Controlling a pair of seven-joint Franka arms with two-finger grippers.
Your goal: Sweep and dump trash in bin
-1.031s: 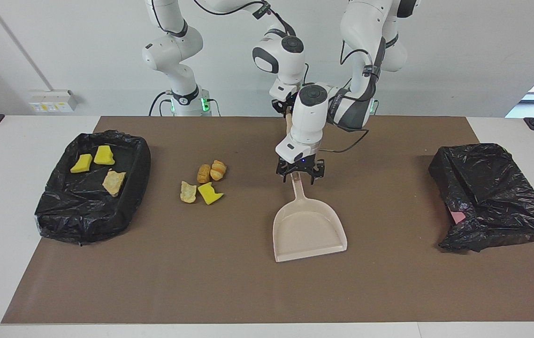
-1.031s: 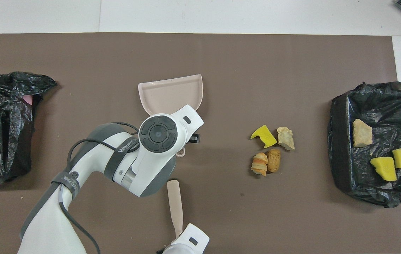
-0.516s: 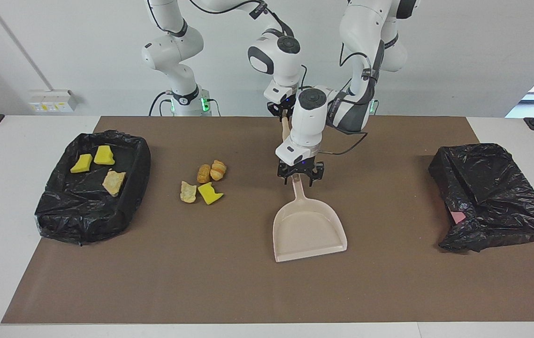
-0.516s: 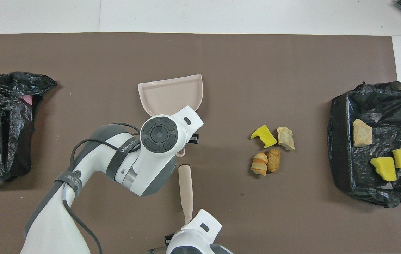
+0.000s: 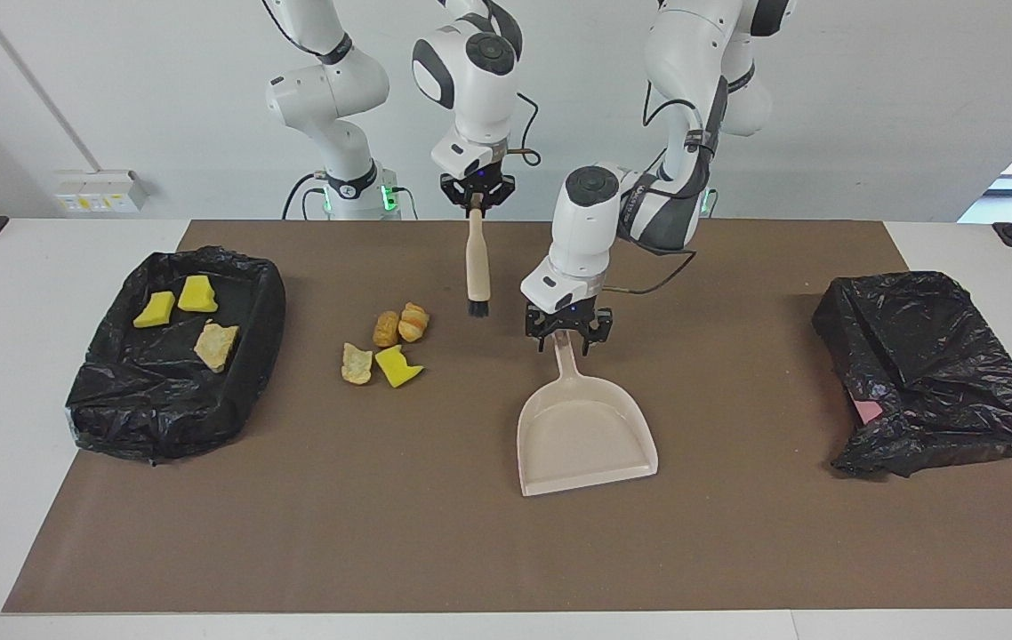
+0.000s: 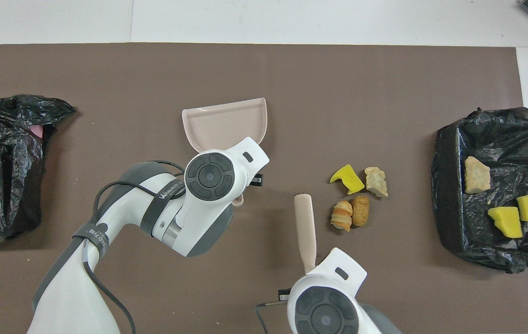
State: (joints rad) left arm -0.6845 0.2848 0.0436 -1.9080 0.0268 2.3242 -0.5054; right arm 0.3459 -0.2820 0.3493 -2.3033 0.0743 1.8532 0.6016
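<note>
Right hand (image 5: 476, 204) clamps the brush (image 5: 477, 267) aloft; left hand (image 5: 566, 335) straddles the dustpan (image 5: 583, 434) handle, grip uncertain.

Illumination is bright, even and diffuse in both views. Shadows are soft and short: a faint one lies beneath the left arm (image 6: 171, 204) on the brown mat (image 6: 384, 74). The black bin liner (image 5: 168, 356) shows small specular highlights on its creases; the second black bag (image 5: 933, 373) likewise. Daylight enters at three o'clock in the facing view, slightly overexposed. Focus is sharp throughout. No motion blur. Edge distortion is negligible.
</note>
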